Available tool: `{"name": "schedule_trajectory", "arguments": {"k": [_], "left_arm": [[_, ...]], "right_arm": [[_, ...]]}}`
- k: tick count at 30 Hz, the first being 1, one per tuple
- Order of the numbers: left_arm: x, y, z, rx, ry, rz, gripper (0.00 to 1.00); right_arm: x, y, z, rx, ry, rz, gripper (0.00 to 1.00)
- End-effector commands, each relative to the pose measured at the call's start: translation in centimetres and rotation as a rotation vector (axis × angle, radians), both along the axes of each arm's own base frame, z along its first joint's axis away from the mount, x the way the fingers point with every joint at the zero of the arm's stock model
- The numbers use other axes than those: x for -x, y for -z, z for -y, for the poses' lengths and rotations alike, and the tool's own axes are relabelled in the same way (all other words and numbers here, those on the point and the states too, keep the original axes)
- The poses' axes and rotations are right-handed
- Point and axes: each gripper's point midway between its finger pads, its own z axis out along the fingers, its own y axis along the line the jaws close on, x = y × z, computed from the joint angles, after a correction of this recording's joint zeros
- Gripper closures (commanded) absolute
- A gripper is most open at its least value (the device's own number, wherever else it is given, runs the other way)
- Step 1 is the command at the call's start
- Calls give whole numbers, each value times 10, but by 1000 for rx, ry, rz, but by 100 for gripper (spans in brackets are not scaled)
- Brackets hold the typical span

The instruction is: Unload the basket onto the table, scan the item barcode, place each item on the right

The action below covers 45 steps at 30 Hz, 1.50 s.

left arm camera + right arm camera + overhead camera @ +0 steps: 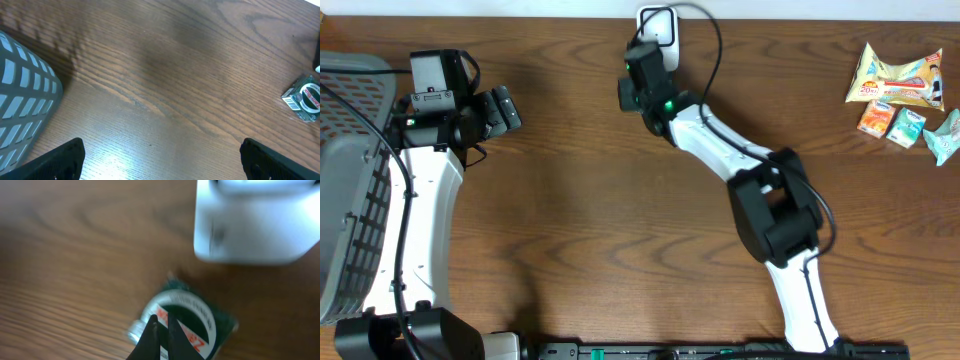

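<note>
1. At the far left a grey basket (350, 180) stands on the wooden table (570, 200), beside the left arm.
2. The left gripper (502, 108) hangs over bare wood just right of the basket. Its fingers (65, 160) are spread wide apart and hold nothing.
3. In the left wrist view a small green packet (304, 97) with a round label lies flat on the table at the right edge. It is well apart from the left claw.
4. The right gripper (163, 325) is at the top centre of the table. Its fingertips are pressed together directly over the packet's round label (185, 322). The view is blurred, so I cannot tell whether the tips touch the packet or pinch an edge of it.
5. The white scanner (255, 225) sits just beyond the packet, near it but not touching. From overhead it is at the table's far edge.
6. At the far right lie a yellow snack bag (898, 78) and small cartons (892, 120), well apart from both arms.
</note>
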Motion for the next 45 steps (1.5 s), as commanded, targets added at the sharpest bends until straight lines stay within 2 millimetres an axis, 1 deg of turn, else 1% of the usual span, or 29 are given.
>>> {"name": "schedule_trajectory", "arguments": {"k": [1, 4, 7, 10, 14, 17, 19, 21, 24, 26, 27, 28, 29, 30, 32, 35, 37, 41, 45], "left_arm": [[1, 4, -2, 1, -14, -12, 2], [1, 4, -2, 1, -14, -12, 2], [1, 4, -2, 1, -14, -12, 2], [1, 4, -2, 1, -14, -12, 2], [1, 4, -2, 1, -14, -12, 2], [1, 4, -2, 1, -14, -12, 3], [1, 4, -2, 1, -14, -12, 2], [1, 4, -2, 1, -14, -12, 2], [1, 4, -2, 1, -14, -12, 2], [1, 4, -2, 1, -14, -12, 2], [1, 4, -2, 1, -14, -12, 2], [1, 4, -2, 1, -14, -12, 2], [1, 4, -2, 1, -14, -12, 2], [1, 4, -2, 1, -14, -12, 2], [1, 4, -2, 1, -14, -12, 2], [1, 4, -2, 1, -14, -12, 2], [1, 4, -2, 1, -14, -12, 2], [1, 4, -2, 1, -14, -12, 2], [1, 4, -2, 1, -14, -12, 2]], "right_arm": [[4, 21, 7, 40, 6, -40, 99], [13, 34, 14, 75, 8, -96, 99], [23, 41, 22, 108, 12, -149, 99], [36, 44, 36, 149, 19, -218, 99], [53, 42, 57, 216, 42, -296, 99], [61, 30, 72, 273, 72, -314, 99], [65, 16, 81, 291, 87, -314, 99], [66, -2, 85, 282, 92, -304, 99], [63, -36, 84, 243, 98, -247, 99], [58, -52, 77, 186, 106, -207, 98], [55, -57, 74, 144, 135, -196, 91], [54, -58, 72, 107, 164, -195, 74], [53, -57, 71, 75, 198, -200, 46], [53, -54, 71, 46, 236, -213, 32], [53, -48, 71, 12, 284, -233, 20], [52, -35, 73, -37, 380, -262, 13], [51, -22, 78, -56, 461, -277, 1], [51, 9, 86, -64, 556, -319, 1], [55, 36, 87, -43, 574, -359, 1]]}}
